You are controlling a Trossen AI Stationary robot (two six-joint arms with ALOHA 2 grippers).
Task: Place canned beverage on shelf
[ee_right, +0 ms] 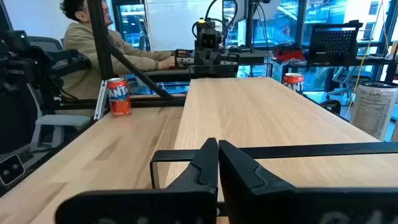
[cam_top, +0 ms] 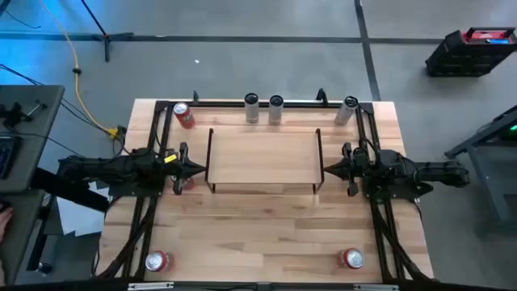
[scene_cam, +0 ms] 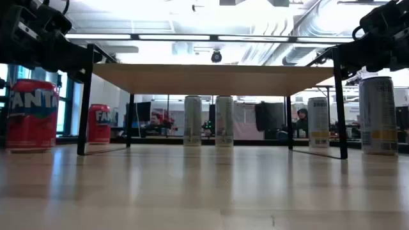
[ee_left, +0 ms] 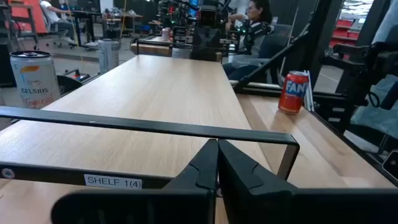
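Both grippers are pressed shut and empty: the left gripper (cam_top: 196, 169) points at one end of the shelf (cam_top: 262, 158), the right gripper (cam_top: 328, 169) at the other, each just beside a raised end rail. The shelf, a pale rectangular wood board on a thin black wire frame, stands mid-table with nothing on its smooth, lightly grained top. A white label reading "SHELF 1(4)" (ee_left: 112, 182) sits on the rail nearest the left gripper.

Three slim silver-white cans (cam_top: 275, 109) stand upright in a row along the table's far edge, behind the shelf; their lettering is too small to read from above, though the left wrist camera catches "CELSIUS" on one (ee_left: 34, 78). A red Fanta can (cam_top: 184, 115) stands at the far left corner. Another red can (cam_top: 182, 183) is mostly hidden under the left arm. Two more red cans, one near the left front corner (cam_top: 157, 261) and one near the right (cam_top: 351, 259), show only their round tops from overhead.

From table height, the arms are cut off at the upper corners. People sit at desks in the room beyond.
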